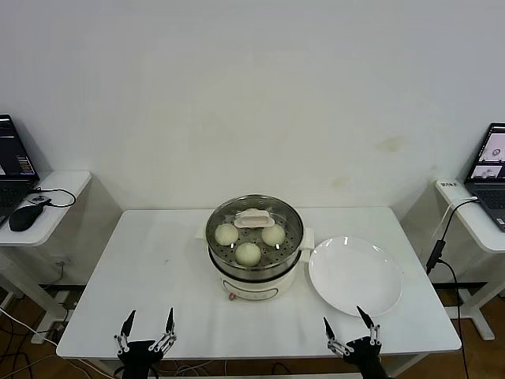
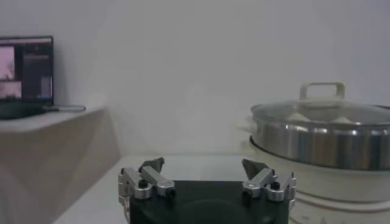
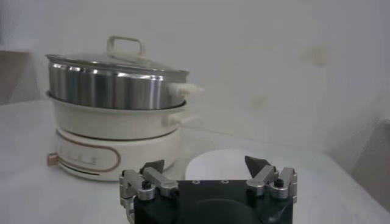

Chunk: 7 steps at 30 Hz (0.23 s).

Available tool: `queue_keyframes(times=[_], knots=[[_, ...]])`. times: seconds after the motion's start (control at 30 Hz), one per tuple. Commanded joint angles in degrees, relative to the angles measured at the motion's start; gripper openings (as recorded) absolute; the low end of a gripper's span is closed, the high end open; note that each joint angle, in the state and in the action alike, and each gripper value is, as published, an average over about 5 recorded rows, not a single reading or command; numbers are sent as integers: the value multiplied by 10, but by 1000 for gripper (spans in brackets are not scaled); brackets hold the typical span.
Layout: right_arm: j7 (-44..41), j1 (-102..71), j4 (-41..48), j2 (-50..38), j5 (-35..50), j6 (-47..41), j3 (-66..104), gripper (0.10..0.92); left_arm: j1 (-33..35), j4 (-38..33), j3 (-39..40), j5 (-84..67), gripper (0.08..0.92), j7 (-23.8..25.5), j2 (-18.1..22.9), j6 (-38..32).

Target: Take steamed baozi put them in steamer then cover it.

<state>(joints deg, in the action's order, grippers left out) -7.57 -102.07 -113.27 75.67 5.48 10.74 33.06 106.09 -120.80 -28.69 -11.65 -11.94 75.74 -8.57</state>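
The steamer (image 1: 254,268) stands in the middle of the table, a steel pot on a cream-white base. The glass cover (image 1: 292,223) lies on top of it, its cream bar handle (image 1: 254,219) in the centre. Through the glass I see three baozi (image 1: 248,253); a fourth is hidden under the handle. The steamer also shows in the left wrist view (image 2: 320,143) and in the right wrist view (image 3: 116,91), lid on. My left gripper (image 1: 147,320) is open and empty at the table's front left. My right gripper (image 1: 346,318) is open and empty at the front right.
An empty white plate (image 1: 355,275) lies right of the steamer, just beyond my right gripper; it shows in the right wrist view (image 3: 222,164). Side desks with laptops stand at far left (image 1: 16,170) and far right (image 1: 489,170). A wall is behind the table.
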Motion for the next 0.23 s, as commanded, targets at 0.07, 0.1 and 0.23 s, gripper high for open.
queue_keyframes(times=[0.07,0.1,0.23], knots=[[4,-15,-9,-7,7,-2,-9,823,13,3,4,-33,823,5,11,-1],[5,-16,-8,-7,7,-1,-9,823,14,3,5,-35,823,5,12,-1],[8,-18,-8,-7,6,-1,-7,822,15,4,4,-36,823,4,14,-1]])
